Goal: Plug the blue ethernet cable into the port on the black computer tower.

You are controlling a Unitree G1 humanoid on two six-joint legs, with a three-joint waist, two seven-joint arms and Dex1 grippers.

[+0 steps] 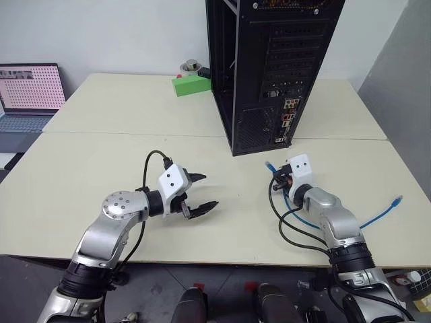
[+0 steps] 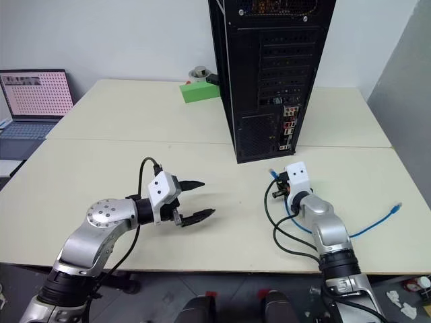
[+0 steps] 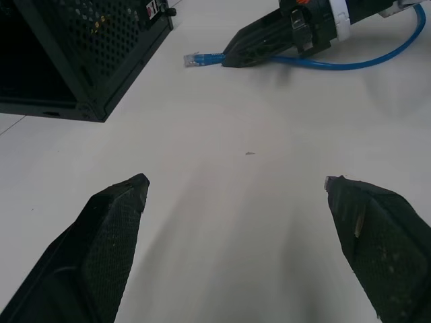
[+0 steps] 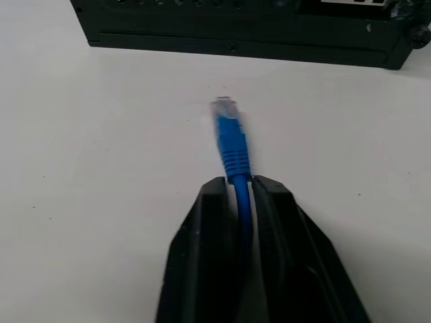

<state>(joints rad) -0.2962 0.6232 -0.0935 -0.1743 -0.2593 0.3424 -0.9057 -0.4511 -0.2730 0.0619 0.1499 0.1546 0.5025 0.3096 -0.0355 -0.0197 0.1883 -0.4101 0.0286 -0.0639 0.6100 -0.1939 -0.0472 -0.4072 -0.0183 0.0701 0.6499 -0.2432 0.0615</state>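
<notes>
While one blue ethernet cable [image 4: 232, 145] sits clamped, one black computer tower [image 1: 269, 67], two end effectors

An office or test lab is suggested; plain cream tables [image 1: 135, 155] are pushed together against bare white walls [image 1: 101, 33]; an open laptop [image 1: 27, 94] is set off to the side.

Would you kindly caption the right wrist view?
Right gripper shut on the blue cable, plug aimed at the black tower.
</notes>
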